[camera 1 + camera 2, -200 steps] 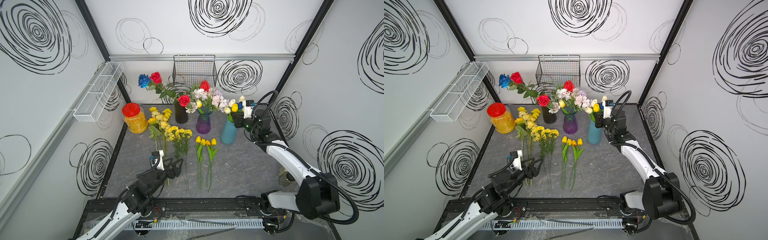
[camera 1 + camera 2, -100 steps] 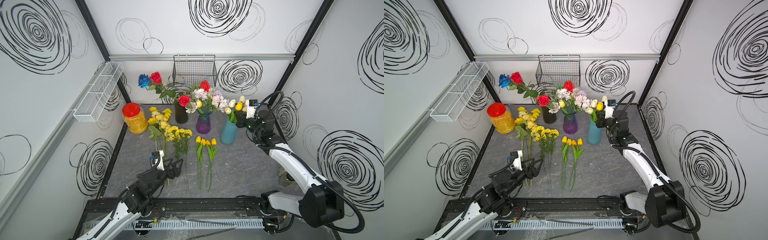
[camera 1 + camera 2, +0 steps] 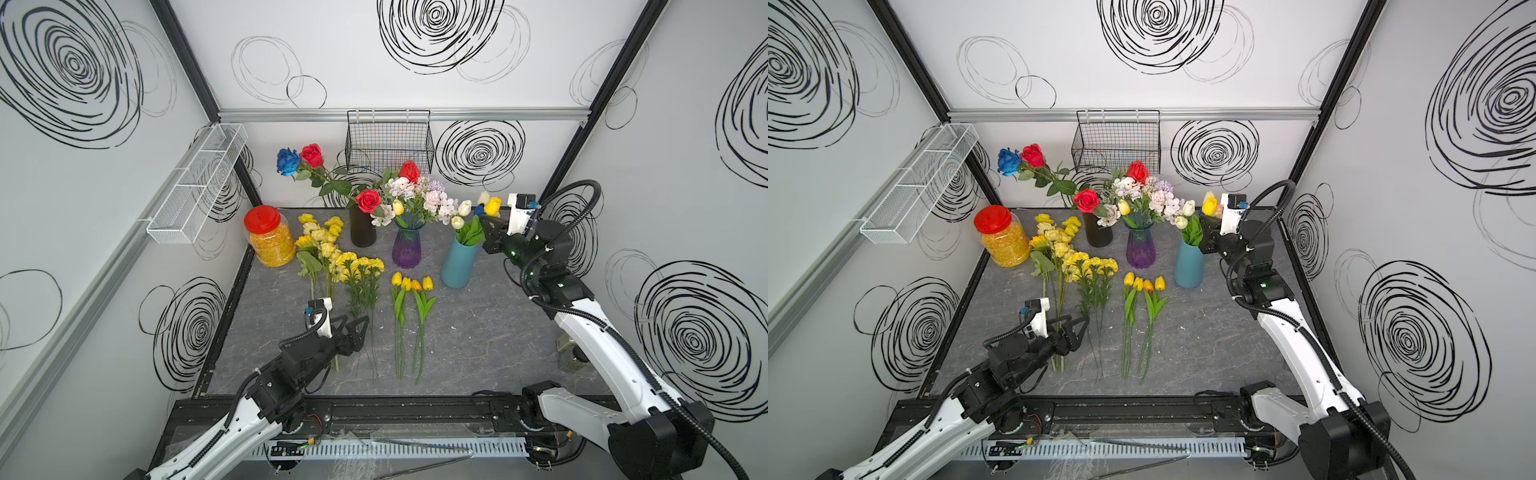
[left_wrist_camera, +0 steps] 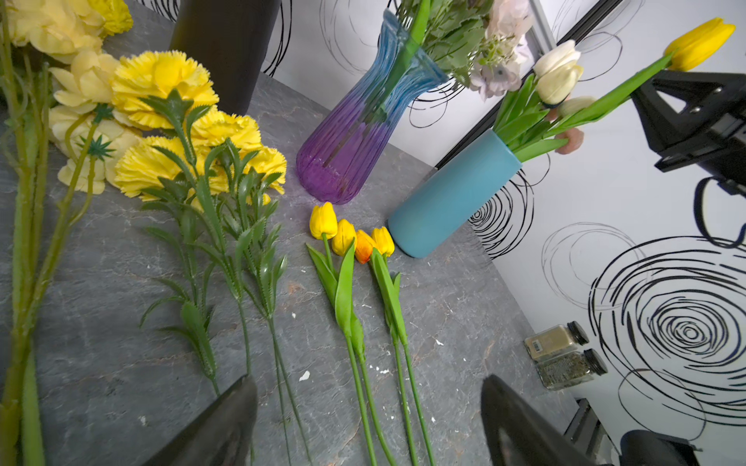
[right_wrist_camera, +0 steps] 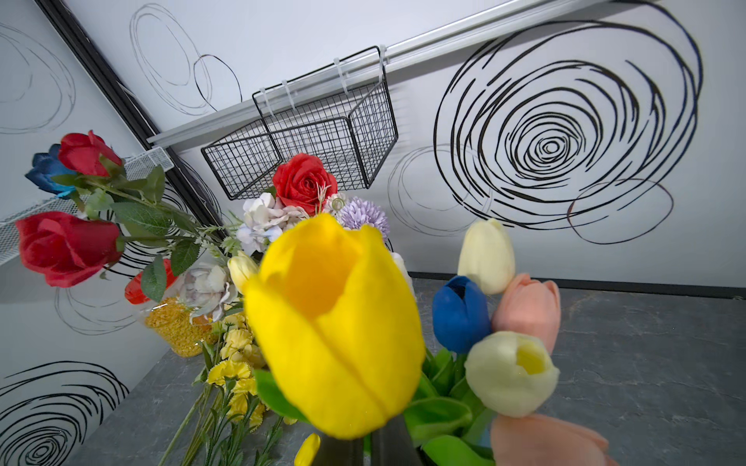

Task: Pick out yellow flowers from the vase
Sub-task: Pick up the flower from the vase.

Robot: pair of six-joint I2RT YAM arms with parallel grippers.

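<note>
Top views, both of them, show my right claw [image 3: 485, 222] just above the teal vase [image 3: 457, 266], pinched shut on the stem of a yellow tulip [image 3: 493, 205] whose bloom stands above that vase's rim. My left claw [image 3: 354, 320] hangs wide open and empty, well apart from the vase, over the stems of the yellow carnations [image 3: 361, 266]. Loose tulips [image 3: 409, 284] lie flat just beside the vase's foot; paler yellow blooms [image 3: 320, 241] lie beyond the carnations, farther from the vase. Left wrist view: 4 loose tulips, and the held tulip's stem slanting out of the vase's mouth to my right claw. Right wrist view: the yellow bloom fills the middle, my dark fingers [image 5: 391, 446] closed beneath it, a blue tulip [image 5: 460, 314] beside it.
</note>
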